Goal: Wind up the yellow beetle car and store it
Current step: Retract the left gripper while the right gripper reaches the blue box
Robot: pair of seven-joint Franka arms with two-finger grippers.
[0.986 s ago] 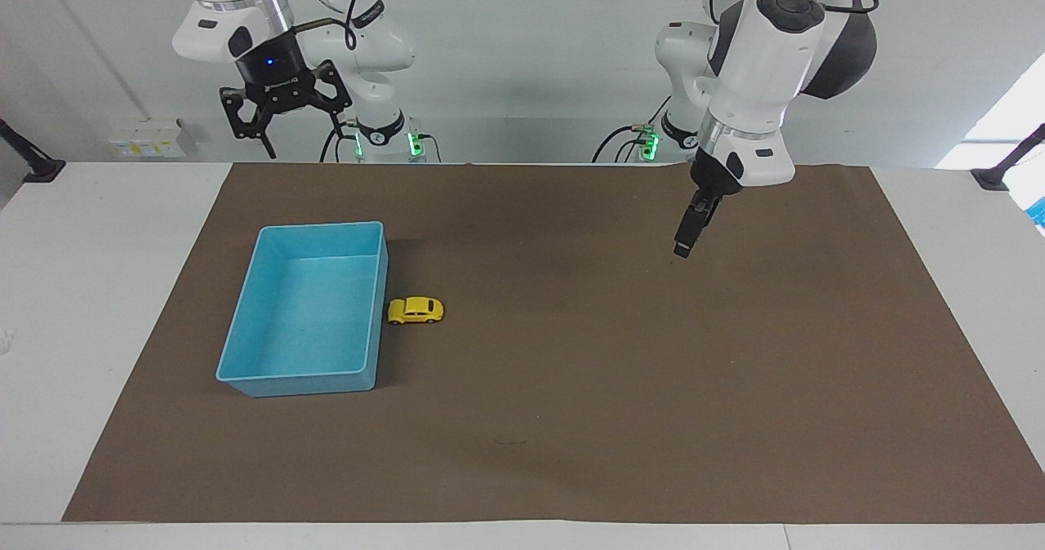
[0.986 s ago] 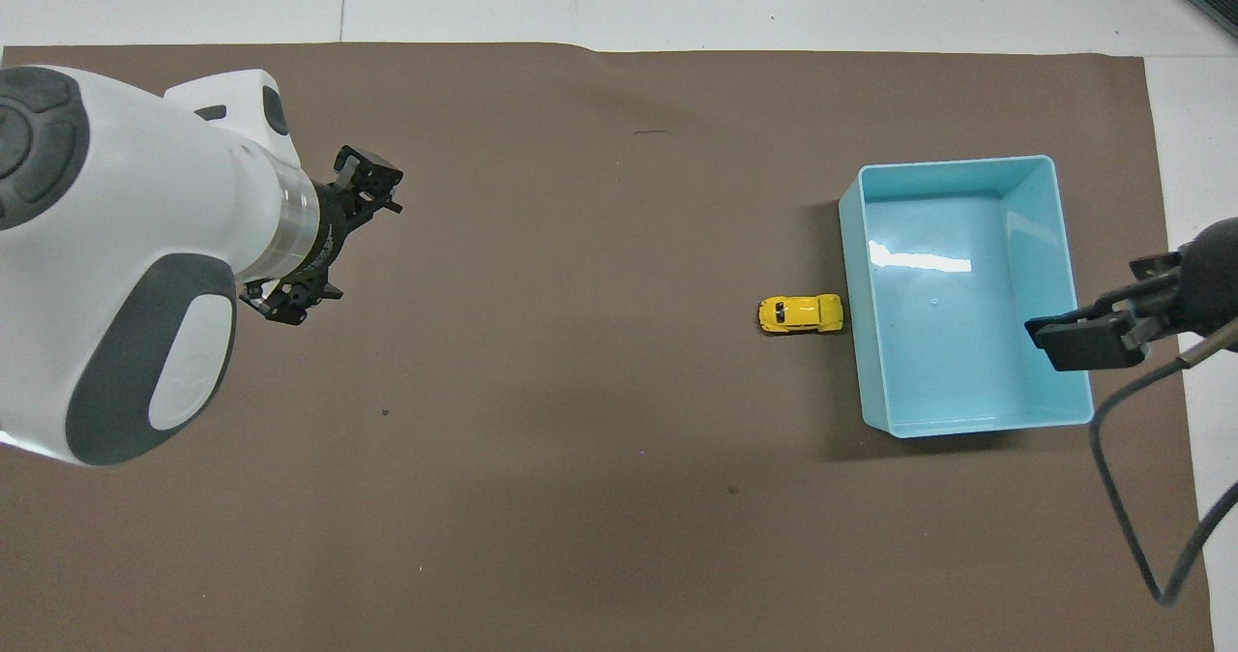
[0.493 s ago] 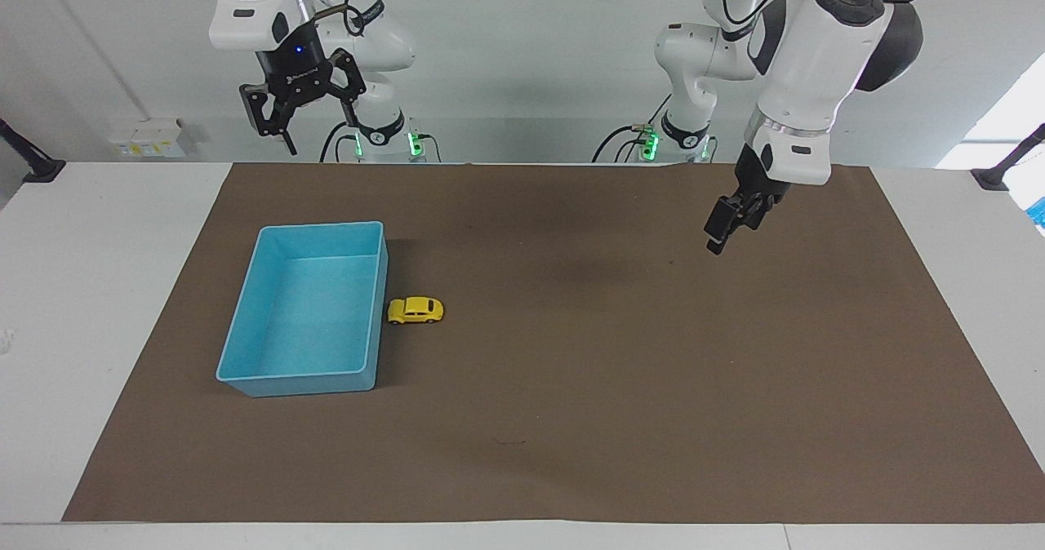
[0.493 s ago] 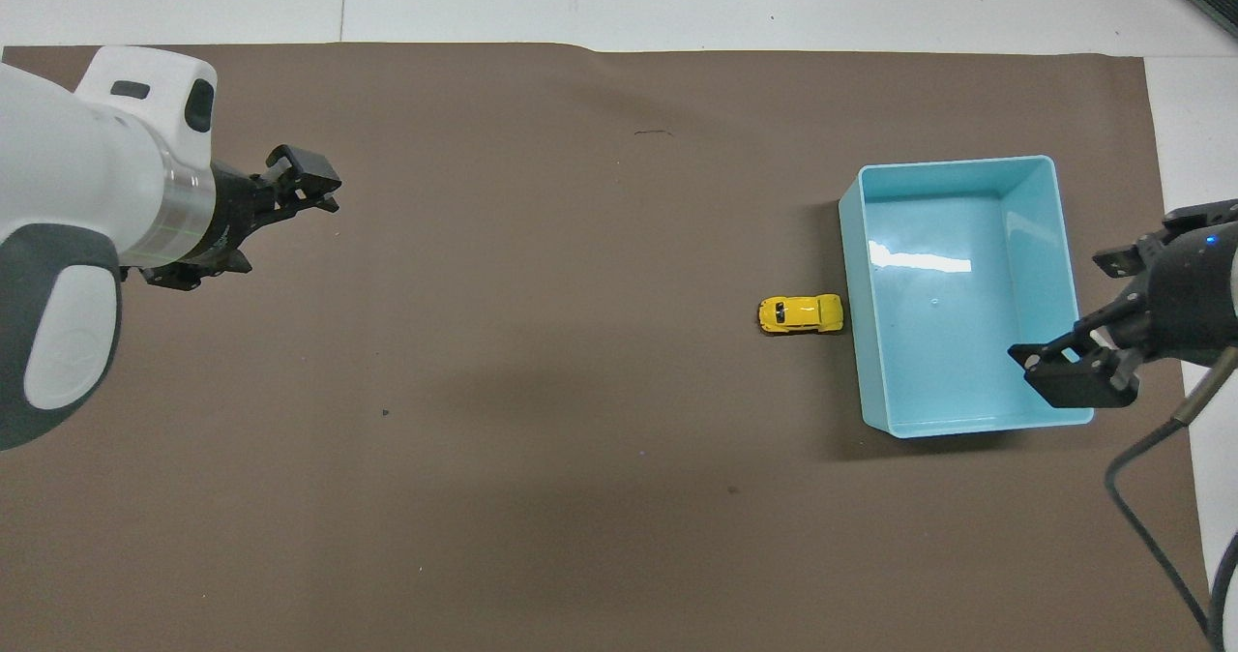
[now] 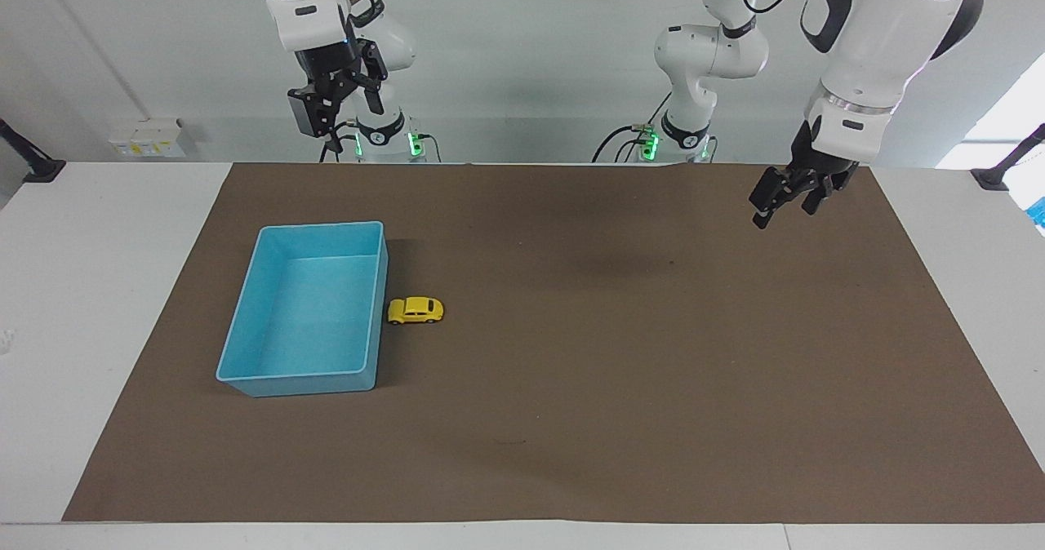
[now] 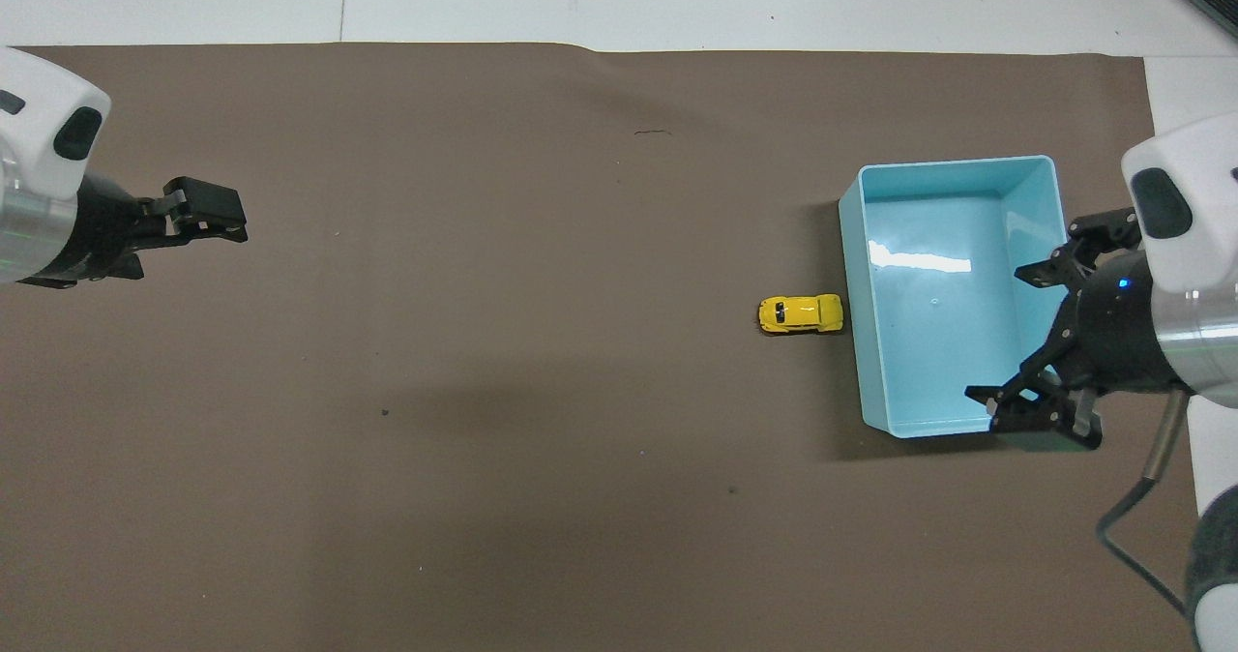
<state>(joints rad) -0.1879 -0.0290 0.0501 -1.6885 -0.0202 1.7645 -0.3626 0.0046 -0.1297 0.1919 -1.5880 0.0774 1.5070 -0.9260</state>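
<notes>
Hanging high near its own base in the facing view, the right gripper [image 5: 331, 109] is holding nothing, its 2 fingers spread apart; seen from overhead it is covering the corner of the blue bin [image 6: 1059, 236] nearest the robots. That bin [image 5: 245, 321] is sitting empty on the brown mat [image 5: 620, 387] toward the right arm's end. The yellow beetle car [image 5: 415, 310] is standing on its wheels just beside the bin's long wall, outside it. The left gripper [image 5: 785, 199] is hovering over the mat's other end, empty, fingers apart.
</notes>
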